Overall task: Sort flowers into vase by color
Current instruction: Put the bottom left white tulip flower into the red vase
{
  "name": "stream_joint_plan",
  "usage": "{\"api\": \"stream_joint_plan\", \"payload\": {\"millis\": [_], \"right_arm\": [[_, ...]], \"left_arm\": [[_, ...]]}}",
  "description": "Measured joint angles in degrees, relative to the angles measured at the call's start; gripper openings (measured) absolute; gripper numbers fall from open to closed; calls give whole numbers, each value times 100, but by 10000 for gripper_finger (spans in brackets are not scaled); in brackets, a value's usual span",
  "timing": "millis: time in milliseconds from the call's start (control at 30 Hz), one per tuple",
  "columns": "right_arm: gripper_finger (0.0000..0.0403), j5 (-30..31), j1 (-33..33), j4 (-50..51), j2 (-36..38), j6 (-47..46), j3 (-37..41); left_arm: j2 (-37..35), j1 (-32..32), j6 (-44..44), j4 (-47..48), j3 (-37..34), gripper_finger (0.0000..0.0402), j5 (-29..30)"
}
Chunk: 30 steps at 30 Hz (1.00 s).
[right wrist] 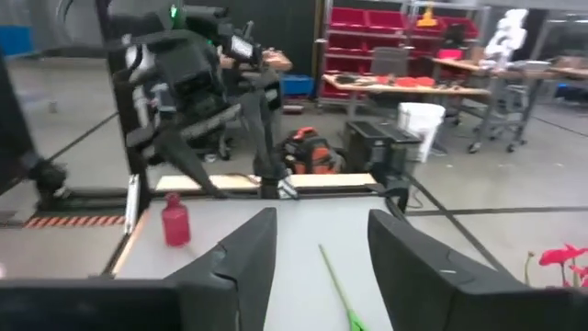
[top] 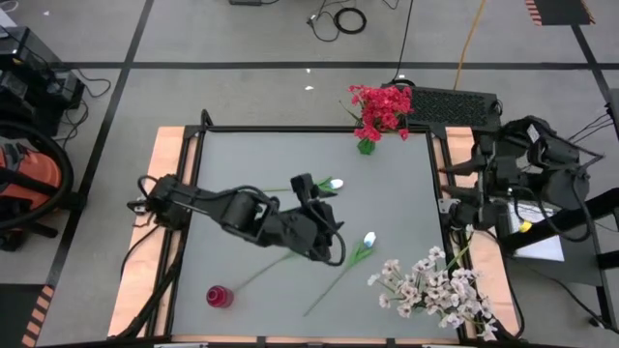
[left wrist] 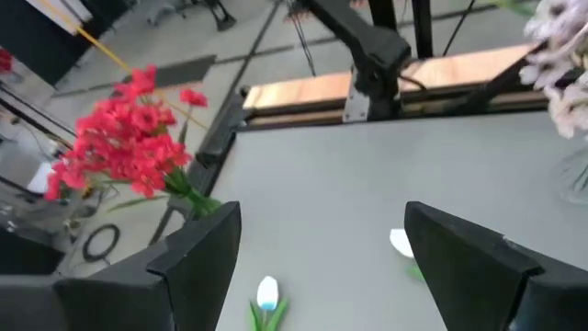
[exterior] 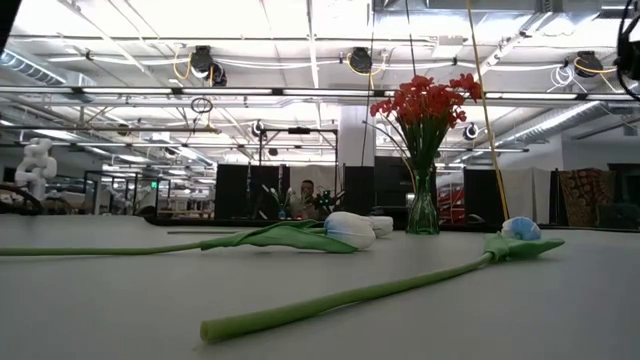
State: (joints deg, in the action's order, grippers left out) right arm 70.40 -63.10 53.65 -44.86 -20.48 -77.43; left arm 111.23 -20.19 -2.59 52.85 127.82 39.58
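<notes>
My left fingers [top: 324, 188] hang spread and empty over the grey tabletop [top: 242, 155], just beside two white tulip-like buds on long green stems [top: 336, 184] lying flat. My right fingers [right wrist: 317, 262] draw together in motion, holding nothing, off the tabletop's edge. Red blossom clusters [top: 380, 108] stand in a green glass vase [exterior: 422, 212] at the tabletop's far edge, pale pink-white sprays [top: 432, 285] at its near right corner.
</notes>
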Motion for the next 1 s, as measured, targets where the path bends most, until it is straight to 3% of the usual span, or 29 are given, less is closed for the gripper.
{"api": "stream_joint_plan", "payload": {"millis": [100,233,433,600,733,1000], "right_arm": [[151,-437,437,-874,-202,685,331],[140,-1638,1062,-2534,-574,1840,1062],[123,-3316,2205,-4814,-1166,3044,1968],[110,-4560,3413,-5147,-1585,2716,1983],[105,-5711,4346,-5489,-1842,2567,1983],[105,-7097,5624,-5434,-2388,2404,1978]], "left_arm": [[8,42,-9,64,-4,313,-104],[-3,-30,-369,238,-4,313,-311],[1,-207,-1023,1462,-8,313,-309],[1,-329,-1658,2042,-441,313,-312],[1,-518,-1915,1910,-946,313,-306],[1,-622,-2365,-12,-2974,313,-198]]}}
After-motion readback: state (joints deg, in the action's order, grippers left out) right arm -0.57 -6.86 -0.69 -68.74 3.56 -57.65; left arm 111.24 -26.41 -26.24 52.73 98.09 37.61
